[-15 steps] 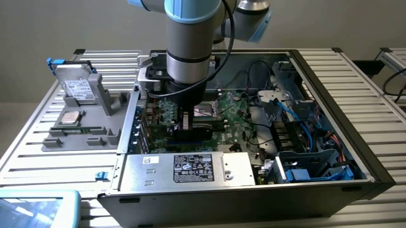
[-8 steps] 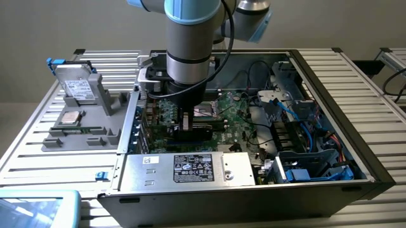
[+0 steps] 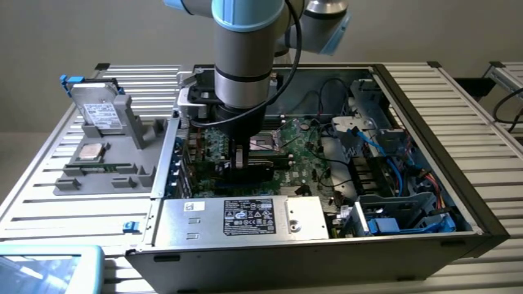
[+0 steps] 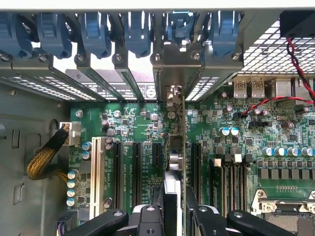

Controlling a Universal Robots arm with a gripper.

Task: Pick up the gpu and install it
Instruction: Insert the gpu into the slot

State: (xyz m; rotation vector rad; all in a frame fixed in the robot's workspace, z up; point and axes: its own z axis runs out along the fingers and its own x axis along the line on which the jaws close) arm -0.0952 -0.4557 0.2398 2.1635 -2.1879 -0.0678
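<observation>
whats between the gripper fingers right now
The gpu, seen edge-on in the wrist view, stands upright between the gripper fingers, its silver bracket up at the case's rear slot openings, over the green motherboard.

We see the gpu [image 4: 173,162] standing on edge in the motherboard [image 4: 142,123] inside the computer case [image 3: 441,153]. The parts tray [image 3: 98,177] lies on the worktop [image 3: 65,208], at the exterior view's left of the case.

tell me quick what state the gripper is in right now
gripper: shut on the gpu, holding it edge-on over the motherboard slots inside the computer case.
</observation>
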